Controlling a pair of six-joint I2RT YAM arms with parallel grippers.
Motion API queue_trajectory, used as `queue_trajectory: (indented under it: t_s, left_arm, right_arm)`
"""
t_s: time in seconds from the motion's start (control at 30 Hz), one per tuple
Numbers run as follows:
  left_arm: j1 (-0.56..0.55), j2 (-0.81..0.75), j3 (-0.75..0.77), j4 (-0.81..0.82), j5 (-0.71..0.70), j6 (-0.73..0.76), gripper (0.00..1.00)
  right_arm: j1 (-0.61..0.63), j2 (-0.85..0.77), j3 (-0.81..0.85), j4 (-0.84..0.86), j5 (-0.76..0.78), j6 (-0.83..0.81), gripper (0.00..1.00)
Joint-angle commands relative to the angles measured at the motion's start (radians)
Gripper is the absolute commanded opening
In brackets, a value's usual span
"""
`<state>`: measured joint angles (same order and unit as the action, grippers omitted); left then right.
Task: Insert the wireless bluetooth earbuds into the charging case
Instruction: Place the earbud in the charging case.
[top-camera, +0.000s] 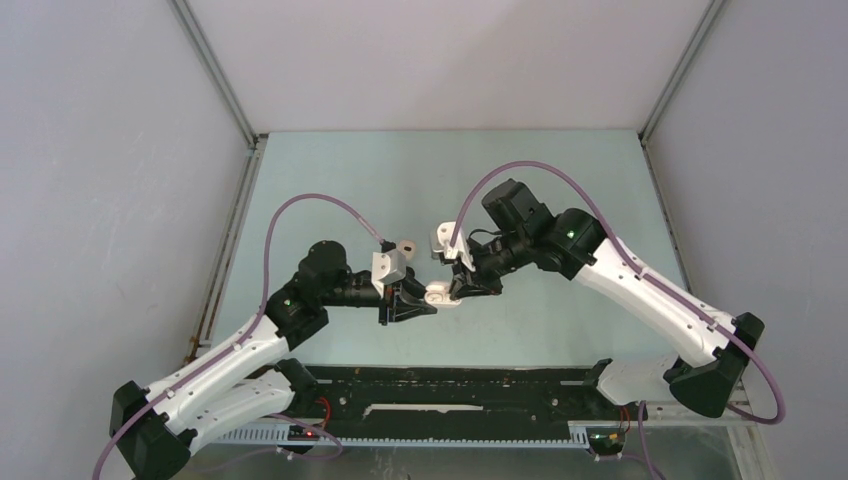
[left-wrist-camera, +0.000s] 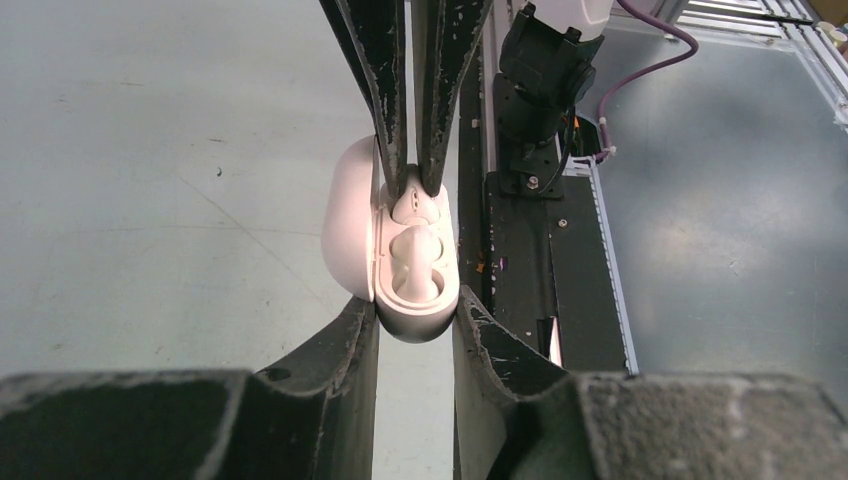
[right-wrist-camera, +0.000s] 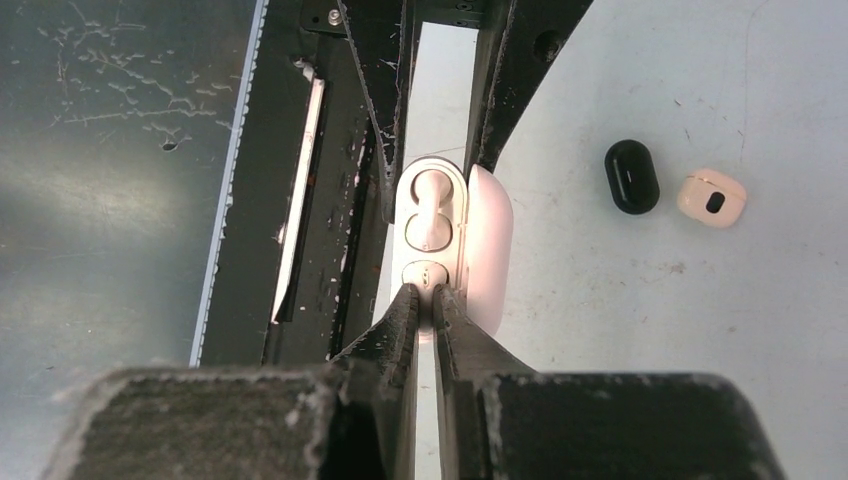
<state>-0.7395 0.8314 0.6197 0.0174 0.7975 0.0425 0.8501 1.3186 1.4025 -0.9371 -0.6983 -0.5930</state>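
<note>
white earbud (left-wrist-camera: 414, 207) is sitting in an end socket of the open charging case (left-wrist-camera: 348, 220), second earbud (left-wrist-camera: 414, 262) seated beside it | right claw (right-wrist-camera: 425, 292) is pinching the white earbud | left claw (left-wrist-camera: 415, 300) is clamping the charging case | black case (right-wrist-camera: 631, 176) and beige case (right-wrist-camera: 711, 197) are lying on the bench (right-wrist-camera: 620, 330)

- In the top view, the left hand (top-camera: 425, 308) and right hand (top-camera: 462, 290) are covering small parts of the charging case (top-camera: 438, 294), and its earbuds are showing too small to tell.
- In the left wrist view, the right hand's fingertips (left-wrist-camera: 392, 165) are hiding the upper part of one white earbud (left-wrist-camera: 418, 207).
- The left hand's fingers (left-wrist-camera: 345, 345) are gripping the sides of the case's lower end and are blurring toward the bottom edge.
- In the right wrist view, the top edge is cutting them off.
</note>
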Motion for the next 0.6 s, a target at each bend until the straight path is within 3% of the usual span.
queue_trajectory:
  t_s: [0.0,0.1,0.33,0.57]
  left_arm:
    - [-0.006,-0.005,0.018,0.038,0.021,-0.006,0.0]
    - [-0.005,-0.003,0.017,0.036,0.021,-0.006,0.0]
    - [-0.005,0.003,0.02,0.035,0.017,-0.007,0.0]
    - [-0.006,0.008,0.023,0.03,0.011,-0.009,0.0]
  right_arm:
    - [0.012,0.005,0.004,0.029,0.032,-0.008,0.09]
    - [0.016,0.007,0.003,0.034,0.043,-0.009,0.12]
    - [0.018,-0.028,0.004,0.008,0.01,-0.028,0.34]
    - [0.013,-0.118,0.037,-0.067,-0.008,-0.067,0.36]
